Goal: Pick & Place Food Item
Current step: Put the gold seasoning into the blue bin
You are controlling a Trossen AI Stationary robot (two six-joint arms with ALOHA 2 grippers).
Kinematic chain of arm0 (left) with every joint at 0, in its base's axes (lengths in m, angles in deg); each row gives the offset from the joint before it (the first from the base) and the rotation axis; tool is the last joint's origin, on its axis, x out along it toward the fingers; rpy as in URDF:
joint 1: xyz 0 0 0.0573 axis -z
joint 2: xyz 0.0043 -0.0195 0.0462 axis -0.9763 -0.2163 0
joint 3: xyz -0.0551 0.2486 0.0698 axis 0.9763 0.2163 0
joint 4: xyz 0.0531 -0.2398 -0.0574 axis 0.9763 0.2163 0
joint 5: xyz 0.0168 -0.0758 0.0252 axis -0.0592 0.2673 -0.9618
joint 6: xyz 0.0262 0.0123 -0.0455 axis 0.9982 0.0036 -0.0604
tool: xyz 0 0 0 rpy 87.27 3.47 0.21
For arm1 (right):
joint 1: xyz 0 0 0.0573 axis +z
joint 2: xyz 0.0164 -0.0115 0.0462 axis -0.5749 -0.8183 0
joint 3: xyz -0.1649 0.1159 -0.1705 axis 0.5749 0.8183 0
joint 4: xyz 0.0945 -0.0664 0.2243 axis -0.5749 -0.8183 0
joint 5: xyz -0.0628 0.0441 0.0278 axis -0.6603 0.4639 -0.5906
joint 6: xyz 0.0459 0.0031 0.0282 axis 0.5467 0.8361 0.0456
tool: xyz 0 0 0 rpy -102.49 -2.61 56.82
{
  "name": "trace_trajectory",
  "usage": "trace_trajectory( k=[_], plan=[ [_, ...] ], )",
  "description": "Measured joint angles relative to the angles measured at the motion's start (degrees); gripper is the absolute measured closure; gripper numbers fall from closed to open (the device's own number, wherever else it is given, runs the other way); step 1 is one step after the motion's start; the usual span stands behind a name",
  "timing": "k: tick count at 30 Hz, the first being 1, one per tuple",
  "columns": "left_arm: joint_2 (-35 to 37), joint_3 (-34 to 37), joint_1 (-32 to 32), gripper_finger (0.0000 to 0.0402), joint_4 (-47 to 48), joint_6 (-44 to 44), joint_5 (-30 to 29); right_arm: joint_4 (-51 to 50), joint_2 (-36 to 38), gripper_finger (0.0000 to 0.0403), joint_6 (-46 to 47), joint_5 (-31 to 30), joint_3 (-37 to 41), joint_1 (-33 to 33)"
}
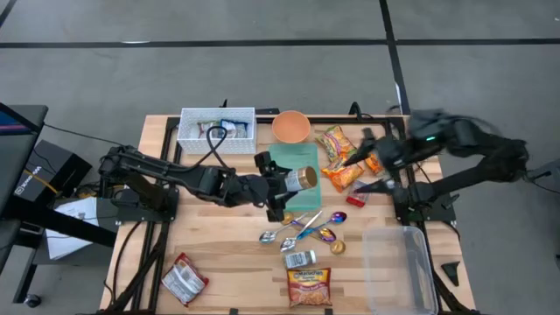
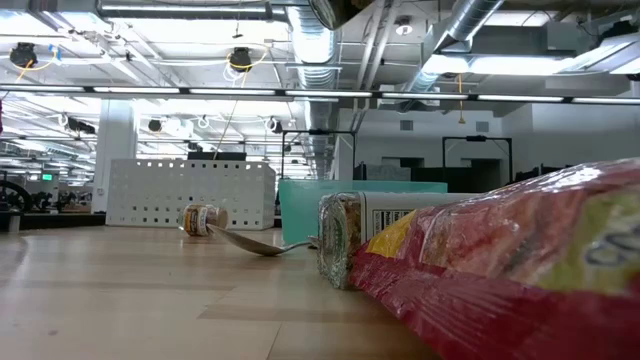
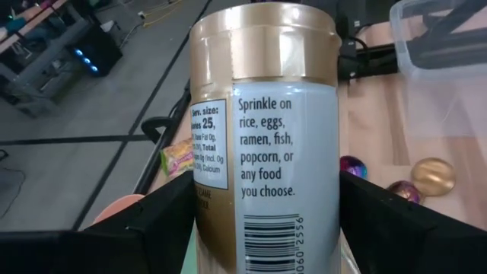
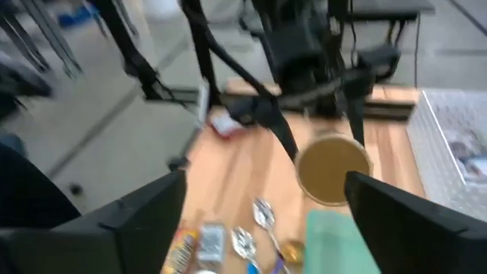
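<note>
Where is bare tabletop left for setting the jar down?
Left gripper holds the jar. Free: wood between the white basket and the corner snack bag. Crowded: spoons and packets toward the clear bin.

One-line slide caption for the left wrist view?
Left gripper shut on a gold-capped seasoning jar, label facing the camera, shiny metallic spoons on the table beyond.

We see two black, matte, tubular arms with chunky joints; the left arm (image 1: 166, 171) trails a black cable, the right arm (image 1: 472, 144) shows a small green light. Gripper fingers (image 3: 152, 221) are flat, dark, wedge-shaped.
</note>
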State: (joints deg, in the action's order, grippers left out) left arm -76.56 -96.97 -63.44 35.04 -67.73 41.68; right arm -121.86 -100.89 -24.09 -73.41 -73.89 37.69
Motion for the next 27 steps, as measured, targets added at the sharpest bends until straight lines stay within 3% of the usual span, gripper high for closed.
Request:
trace_trajectory(
  k=[6, 17, 27],
  plan=[
    [0.0, 0.0, -0.16, 0.0123, 0.08, 0.22, 1.47, 1.89, -6.87, 0.0005, -1.73, -5.13, -0.09, 0.76],
    [0.0, -0.02, 0.04, 0.0122, -0.73, 0.05, 2.82, 4.56, -14.28, 0.0017, -2.21, -10.52, -0.09, 1.24],
    [0.0, -0.04, 0.03, 0.0123, -1.0, -3.33, 4.09, 5.62, -14.69, 0.0024, 0.32, -13.82, -0.11, 1.52]
  ],
)
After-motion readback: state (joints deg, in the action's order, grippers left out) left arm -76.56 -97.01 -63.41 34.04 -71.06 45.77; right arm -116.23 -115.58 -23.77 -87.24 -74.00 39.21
